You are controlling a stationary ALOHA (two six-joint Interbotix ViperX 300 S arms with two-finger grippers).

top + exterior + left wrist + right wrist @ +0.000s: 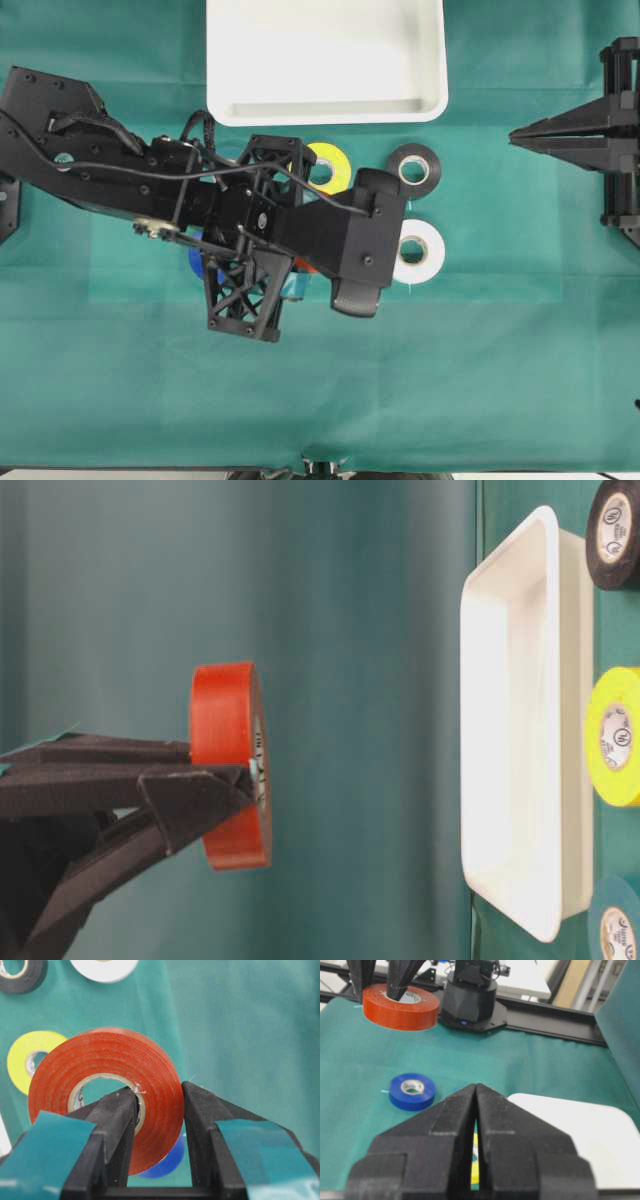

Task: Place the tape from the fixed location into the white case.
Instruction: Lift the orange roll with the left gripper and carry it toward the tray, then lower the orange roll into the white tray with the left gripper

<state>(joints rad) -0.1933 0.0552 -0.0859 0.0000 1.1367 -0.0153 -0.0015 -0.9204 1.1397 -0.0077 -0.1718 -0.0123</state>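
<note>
So the left tool (pixel 159 1110) has the tape (pixel 107 1090) clamped through its wall: one finger (pixel 117 1125) goes inside the pale core, the other sits on the outer orange-red face. The roll is lifted clear of the counter (pixel 480 360); in the table-level view it hangs in the air with the white case (pixel 520 730) well apart from it, and the right wrist view shows it up above the green cloth too. From overhead the roll is mostly hidden under the arm, with only a sliver of orange peeking out.

Handling-wise, my guess is that this is an easy object. It looks light, stiff enough not to squash, and the wound sides give decent friction. Pinching across the ring wall like this seems the right spot, since the core gives the inner finger something hard to press against. The grip is off to one side though, so I'd expect the roll might tilt or swing a bit in transit.

The right tool (pixel 476 1110) is parked at the edge, fingers pressed together on nothing.

Loose rolls on the cloth: yellow (pixel 330 168), black (pixel 414 170), white (pixel 418 252), blue (pixel 412 1091). The tray looks empty for now.
</note>
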